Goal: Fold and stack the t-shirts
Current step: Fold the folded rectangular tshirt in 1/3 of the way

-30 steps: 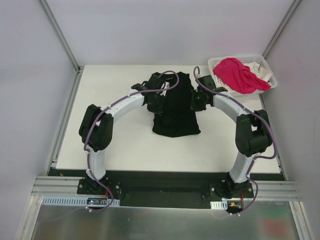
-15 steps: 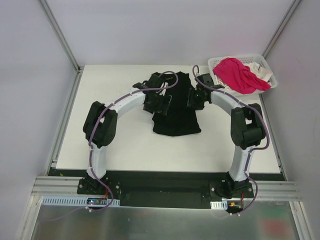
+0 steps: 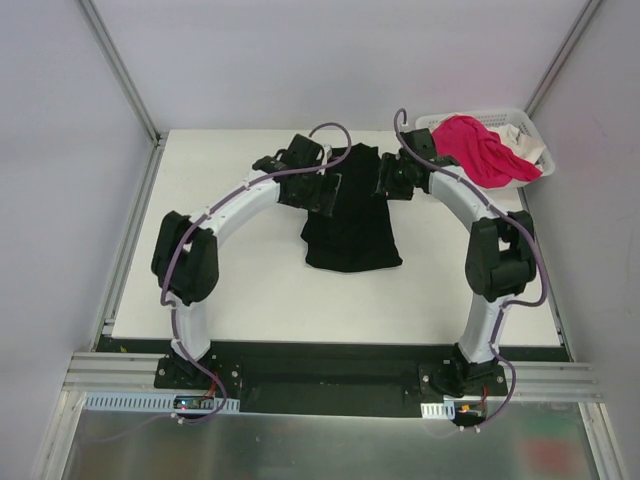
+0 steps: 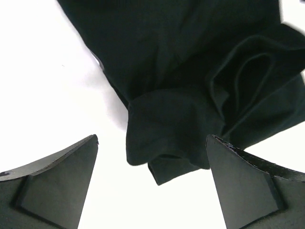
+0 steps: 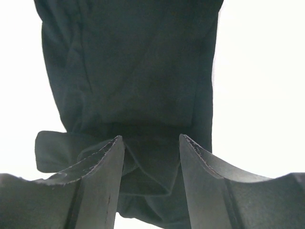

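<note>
Now we see both claws pushed farther along black shirt point(image 3: 350, 235) than a second ago. Left claw point(image 4: 152, 139) spread wide, empty, above bunched sleeve. Right claw point(image 5: 150, 138) spread, straddling cloth edge, not pinching. Black shirt lies mid-table point(image 3: 250, 290), narrowed lengthwise. We judge crosswise fold next. Pink shirt point(image 3: 478, 150), white shirt point(image 3: 522, 156) wait in basket point(image 3: 530, 126).

Top cam: fixed, high behind the arm bases, looking down on the whole table point(image 3: 250, 290). Left wrist cam: close, down past left gripper point(image 4: 152, 138) onto black shirt point(image 4: 190, 71). Right wrist cam: even closer, past right gripper point(image 5: 150, 137). All three share that shirt's near end.
</note>
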Available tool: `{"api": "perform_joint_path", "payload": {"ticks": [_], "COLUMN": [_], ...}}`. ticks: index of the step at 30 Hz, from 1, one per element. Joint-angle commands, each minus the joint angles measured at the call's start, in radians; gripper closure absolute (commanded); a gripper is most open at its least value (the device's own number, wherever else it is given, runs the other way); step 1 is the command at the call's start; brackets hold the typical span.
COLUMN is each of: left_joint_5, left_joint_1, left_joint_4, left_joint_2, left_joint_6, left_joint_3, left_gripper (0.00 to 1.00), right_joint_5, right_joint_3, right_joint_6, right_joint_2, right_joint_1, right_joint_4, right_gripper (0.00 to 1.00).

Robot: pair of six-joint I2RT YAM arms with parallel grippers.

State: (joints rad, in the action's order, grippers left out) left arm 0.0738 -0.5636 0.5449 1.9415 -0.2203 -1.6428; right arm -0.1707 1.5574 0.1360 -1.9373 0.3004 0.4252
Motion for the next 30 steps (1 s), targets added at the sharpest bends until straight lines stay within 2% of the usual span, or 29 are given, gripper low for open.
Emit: {"api": "perform_joint_path", "payload": {"ticks": [1, 4, 8, 13, 18, 25, 30], "left_joint_5": [-0.068, -0.049, -0.014, -0.051, -0.031, -0.026, -0.035], "left_joint_1": [0.033, 0.034, 0.01, -0.051, -0.104, -0.11, -0.113], "left_joint_4": [0.006, 0.009, -0.011, -0.034, -0.023, -0.019, -0.022], "left_joint_2": [-0.168, -0.255, -0.39, -0.495, -0.463, -0.388, -0.34], "left_joint_6": [0.03, 0.013, -0.04, -0.042, 0.096, 0.125, 0.128], "left_joint_3": [-0.066, -0.032, 0.169, 0.31, 0.327, 0.292, 0.275], "left_gripper": [0.05, 0.05, 0.07, 0.07, 0.06, 0.06, 0.07], "right_joint_5": [0.02, -0.012, -0.021, 0.01, 0.017, 0.008, -0.01], "right_joint_3": [0.038, -0.02, -0.215, -0.356, -0.362, -0.321, -0.217], "right_joint_6": [-0.03, -0.023, -0.003, -0.001, 0.002, 0.008, -0.007], "right_joint_2": [0.13, 0.207, 0.398, 0.492, 0.456, 0.353, 0.238], "right_joint_1": [-0.004, -0.001, 0.031, 0.091, 0.129, 0.155, 0.181], "right_joint_4": [0.053, 0.076, 0.006, -0.011, -0.023, -0.055, -0.034], "right_gripper": [0.48, 0.48, 0.48, 0.49, 0.49, 0.49, 0.5]}}
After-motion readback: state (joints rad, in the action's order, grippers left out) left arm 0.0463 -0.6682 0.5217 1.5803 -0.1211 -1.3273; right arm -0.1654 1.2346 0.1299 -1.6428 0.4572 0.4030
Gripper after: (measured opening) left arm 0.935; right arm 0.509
